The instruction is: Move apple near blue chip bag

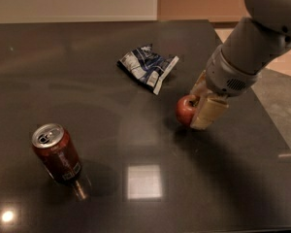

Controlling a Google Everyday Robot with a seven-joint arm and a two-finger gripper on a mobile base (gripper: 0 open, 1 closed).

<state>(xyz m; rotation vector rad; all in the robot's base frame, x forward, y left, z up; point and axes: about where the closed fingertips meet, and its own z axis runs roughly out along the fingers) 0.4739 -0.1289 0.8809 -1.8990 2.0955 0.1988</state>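
The red apple (185, 109) is held between the pale fingers of my gripper (200, 106) at the right of the dark table, lifted slightly off the surface. The gripper is shut on the apple; its grey arm reaches in from the upper right. The blue chip bag (146, 66), wrinkly blue and white foil with a pale edge strip, lies flat up and to the left of the apple, about an apple's width away.
A dark red soda can (56, 154) with a silver top stands at the front left. The dark glossy table (87, 96) ends at its right edge (269, 130), with floor beyond. A bright square reflection lies near the front middle.
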